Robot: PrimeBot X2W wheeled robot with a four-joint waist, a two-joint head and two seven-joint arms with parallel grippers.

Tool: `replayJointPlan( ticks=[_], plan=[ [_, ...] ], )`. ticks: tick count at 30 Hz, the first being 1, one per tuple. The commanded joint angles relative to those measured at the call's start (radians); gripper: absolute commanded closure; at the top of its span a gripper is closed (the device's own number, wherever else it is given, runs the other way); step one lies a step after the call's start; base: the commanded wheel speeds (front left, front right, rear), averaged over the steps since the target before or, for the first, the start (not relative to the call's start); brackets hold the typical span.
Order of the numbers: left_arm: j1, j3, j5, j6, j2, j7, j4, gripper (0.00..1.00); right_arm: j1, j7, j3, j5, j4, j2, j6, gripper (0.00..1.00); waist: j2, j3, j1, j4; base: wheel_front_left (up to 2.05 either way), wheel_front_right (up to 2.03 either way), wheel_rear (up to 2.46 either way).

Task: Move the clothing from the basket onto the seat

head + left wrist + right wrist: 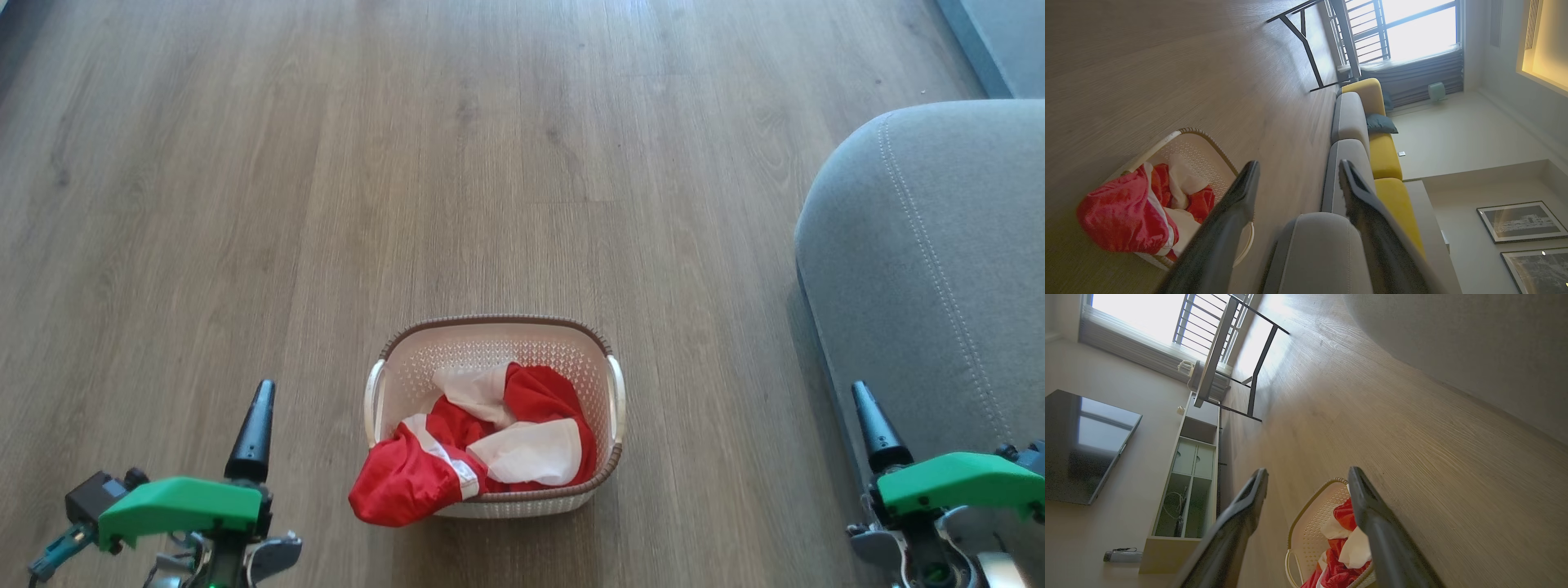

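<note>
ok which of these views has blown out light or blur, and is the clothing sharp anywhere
Head view: even daylight, clothing and basket both sharp. Left wrist view: window blown out, left fingers up close soft, clothing slightly blurred. Right wrist view: window overexposed, glare washing the floor near it, right fingers out of focus.

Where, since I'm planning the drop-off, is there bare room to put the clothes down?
The seat, right of the basket, is bare; so is the floor beyond and left of it. Crowded: the basket, clothing spilling over its near-left rim.
</note>
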Motion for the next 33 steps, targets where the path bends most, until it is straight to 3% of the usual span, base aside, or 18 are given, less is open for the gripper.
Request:
replayJointPlan(
  ticks=[1, 13, 33],
  plan=[
    [-0.052, 0.003, 0.033, 0.001, 0.016, -0.013, -0.036, 0.0, -0.023, -0.014, 0.012, -0.039, -0.04, -0.024, 0.002, 0.0, 0.0, 0.0, -0.0001, 0.0, 0.0, 0.0, 0.0],
    [-0.057, -0.003, 0.238, -0.006, 0.017, -0.051, -0.045, 0.0, -0.038, -0.052, 0.058, -0.227, -0.042, -0.063, 0.003, 0.0, 0.0, -0.003, -0.0001, 0.004, 0.0, 0.0, 0.0],
    [-0.059, -0.047, 0.451, -0.008, 0.035, -0.107, -0.049, 0.0, -0.045, -0.108, 0.12, -0.453, -0.046, -0.105, 0.004, 0.0, 0.0, -0.007, -0.0001, 0.006, 0.0, 0.0, 0.0]
  ],
)
